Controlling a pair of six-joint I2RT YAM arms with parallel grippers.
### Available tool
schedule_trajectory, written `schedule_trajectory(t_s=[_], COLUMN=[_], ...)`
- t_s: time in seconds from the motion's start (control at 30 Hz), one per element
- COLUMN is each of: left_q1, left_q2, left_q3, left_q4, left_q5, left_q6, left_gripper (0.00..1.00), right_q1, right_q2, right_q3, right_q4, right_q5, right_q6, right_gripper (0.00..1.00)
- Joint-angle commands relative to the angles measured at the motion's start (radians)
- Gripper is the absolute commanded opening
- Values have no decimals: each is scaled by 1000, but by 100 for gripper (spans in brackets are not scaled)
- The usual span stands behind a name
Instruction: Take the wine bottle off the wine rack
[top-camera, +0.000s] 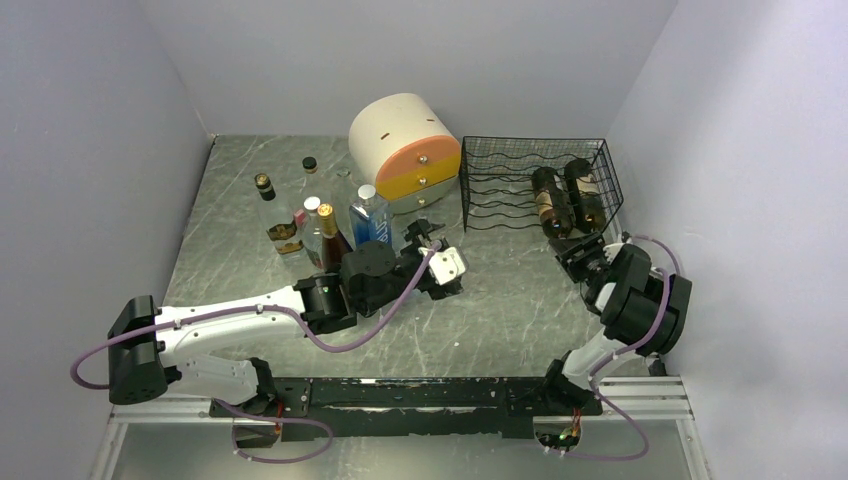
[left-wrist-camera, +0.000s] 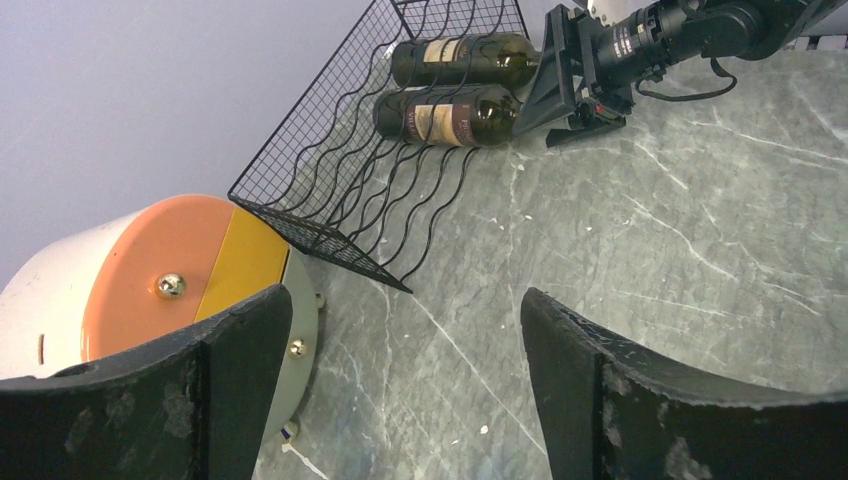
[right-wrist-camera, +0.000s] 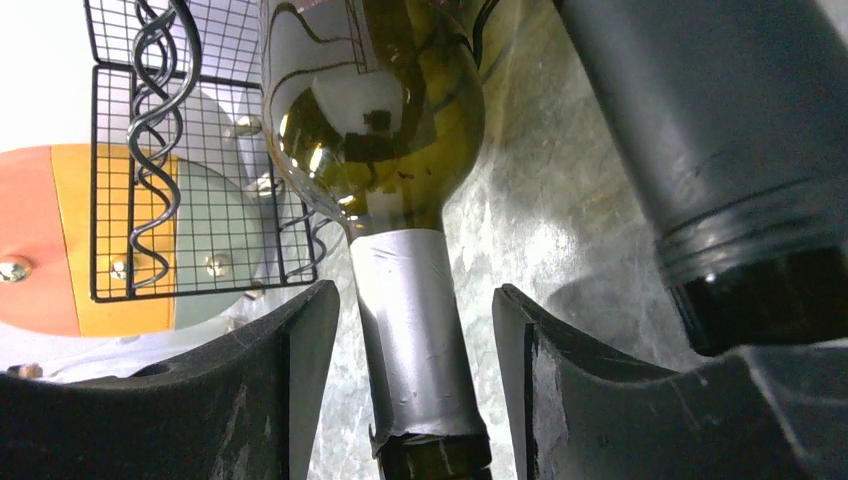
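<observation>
The black wire-mesh wine rack stands at the back right and holds two dark wine bottles lying side by side at its right end. My right gripper is at the rack's near side. In the right wrist view it is open, its fingers on either side of the silver-foiled neck of the left wine bottle, with a gap on each side. The second bottle's neck lies just right of it. My left gripper is open and empty over the table's middle; in its wrist view it faces the rack.
The cream-and-orange round drawer unit stands just left of the rack. Several small bottles and a water bottle stand left of my left gripper. Walls close in the back and both sides.
</observation>
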Motion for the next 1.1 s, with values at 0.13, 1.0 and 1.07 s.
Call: schedule_trajectory(t_s=[0.13,1.0,1.07], left_q1=[-12,-32,-35], left_q2=[-1,-32,-29], left_q3=[39,12,12], left_q4=[-15,17,19], left_q5=[25,-35,-40], left_q6=[9,62,60], left_gripper=[81,72,72], right_q1=[-16,-14,-13], right_q2=[-26,-760,-827], right_q3=[33,-54,-68], right_q4=[12,-734,-795], right_q5=[8,166,169], right_q6=[-32,-178,-165], right_gripper=[58,5,5])
